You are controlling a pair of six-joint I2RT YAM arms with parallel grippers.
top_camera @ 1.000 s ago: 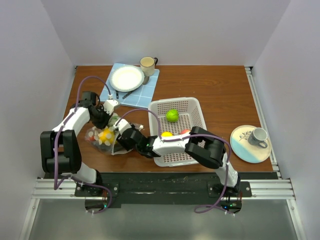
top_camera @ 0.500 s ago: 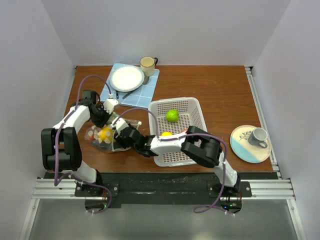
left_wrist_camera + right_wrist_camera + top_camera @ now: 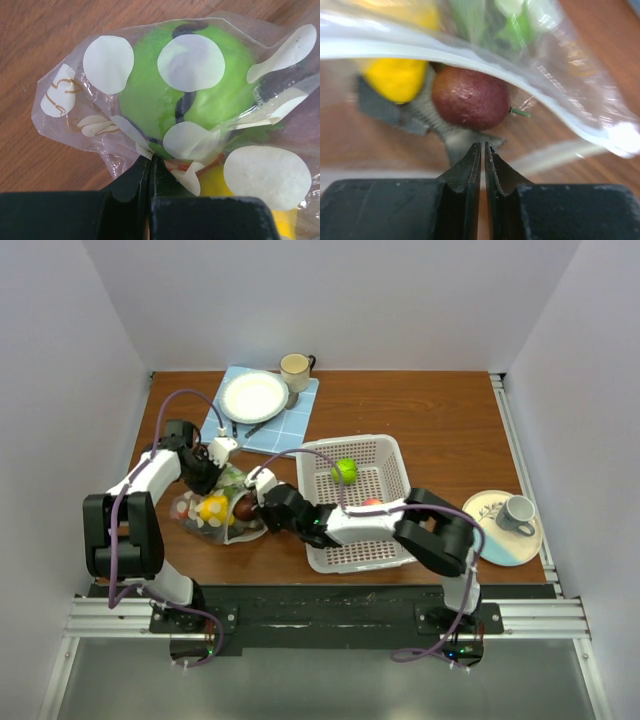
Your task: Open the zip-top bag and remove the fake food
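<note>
The zip-top bag [image 3: 197, 514] is lying on the table [image 3: 430, 430] just left of the white basket [image 3: 385, 455], and most of the fake food [image 3: 213, 508] is packed inside it. The left hand [image 3: 151, 162] is clamped tight on a fold of the dotted plastic at the bag's far end, right under a big green fruit [image 3: 150, 100] that's pressing against the film, with something yellow [image 3: 220, 187] tucked beside it. The right hand [image 3: 483, 147] is down at the bag's basket side with its fingers squeezed almost together, just a thin slit between them; can't tell for sure if any plastic is caught in there. Right past its tips there's a dark maroon fruit [image 3: 470, 97] next to a yellow piece [image 3: 400, 77], and the bag's pale zip rim [image 3: 520, 75] runs across over them. The basket's got a lime-green fruit [image 3: 345, 471] and a red bit [image 3: 372, 503] in it.
</note>
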